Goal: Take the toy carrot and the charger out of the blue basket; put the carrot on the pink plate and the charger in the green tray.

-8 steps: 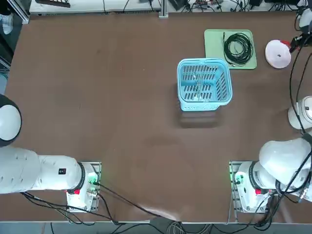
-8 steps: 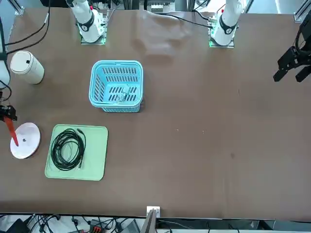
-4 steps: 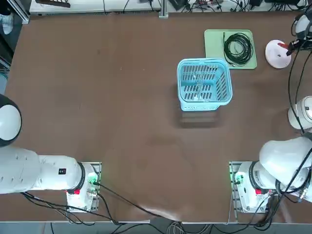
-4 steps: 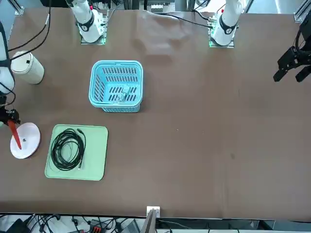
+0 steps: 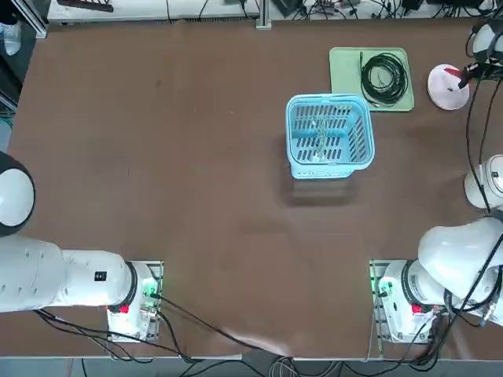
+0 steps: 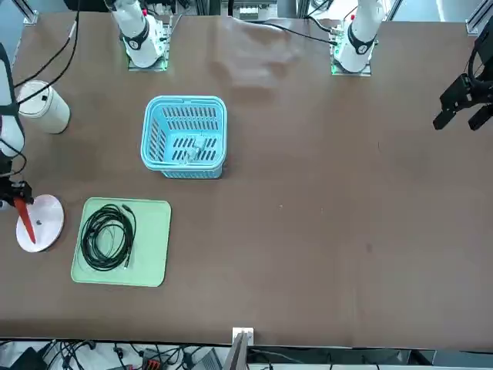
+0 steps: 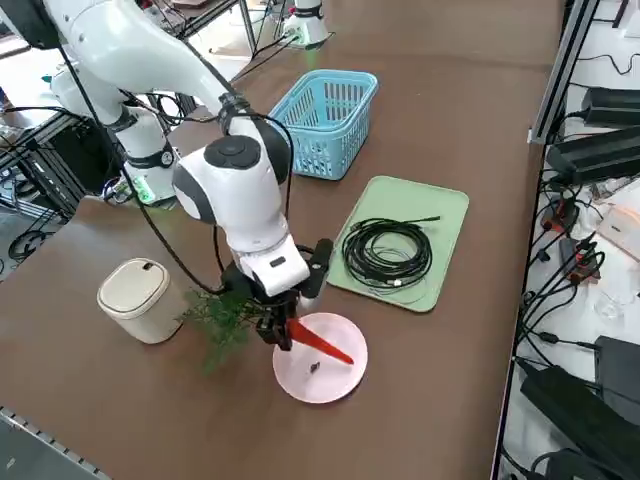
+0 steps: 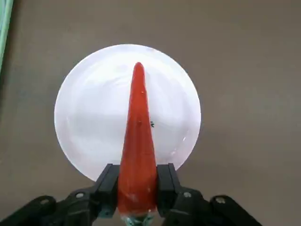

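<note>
A: Where's the toy carrot (image 8: 138,141) w/ respect to the fingers (image 8: 109,188)?

B: Pinched between them at its thick end; the right gripper (image 7: 281,331) hangs over the pink plate (image 7: 335,375) near the table's (image 5: 157,157) far right corner, tip slanting down over the plate

A: Any diff between views?

B: Side view shows the leafy tuft behind the gripper; wrist view hides it. Charger (image 6: 192,151) lies in the blue basket (image 6: 185,102); a black cable (image 5: 383,77) fills the green tray (image 5: 342,63)

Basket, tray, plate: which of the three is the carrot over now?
The pink plate. The right gripper holds the carrot over it. The green tray carries only a coiled black cable, and the blue basket stands farther off.
</note>
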`<state>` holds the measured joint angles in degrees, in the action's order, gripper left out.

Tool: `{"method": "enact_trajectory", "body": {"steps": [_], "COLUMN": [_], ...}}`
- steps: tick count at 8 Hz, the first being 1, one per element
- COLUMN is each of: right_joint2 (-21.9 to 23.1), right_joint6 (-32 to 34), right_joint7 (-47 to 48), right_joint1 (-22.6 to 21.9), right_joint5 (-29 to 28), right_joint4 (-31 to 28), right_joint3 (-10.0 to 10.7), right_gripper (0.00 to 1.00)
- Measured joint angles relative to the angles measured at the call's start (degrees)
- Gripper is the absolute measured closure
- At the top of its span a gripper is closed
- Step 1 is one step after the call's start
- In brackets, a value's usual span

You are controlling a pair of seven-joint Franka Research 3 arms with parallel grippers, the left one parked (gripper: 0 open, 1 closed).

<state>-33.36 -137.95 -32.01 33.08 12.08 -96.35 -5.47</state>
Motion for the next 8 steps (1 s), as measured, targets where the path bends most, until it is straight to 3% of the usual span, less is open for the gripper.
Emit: {"method": "enact_trajectory", "body": {"steps": [4,5,8], "right_joint2": [-1.1,-1.1,-1.2], "right_joint6": [0.0,0.0,0.0], "right_joint7": [0.0,-0.1,-0.1], "right_joint1": [0.0,0.0,0.0], "right_joint5": [0.0,0.0,0.0], "right_joint4": [1.0,1.1,1.2], "right_joint3": [-0.3,-0.3,-0.3], "right_gripper": [0.56,0.43,0.22]}}
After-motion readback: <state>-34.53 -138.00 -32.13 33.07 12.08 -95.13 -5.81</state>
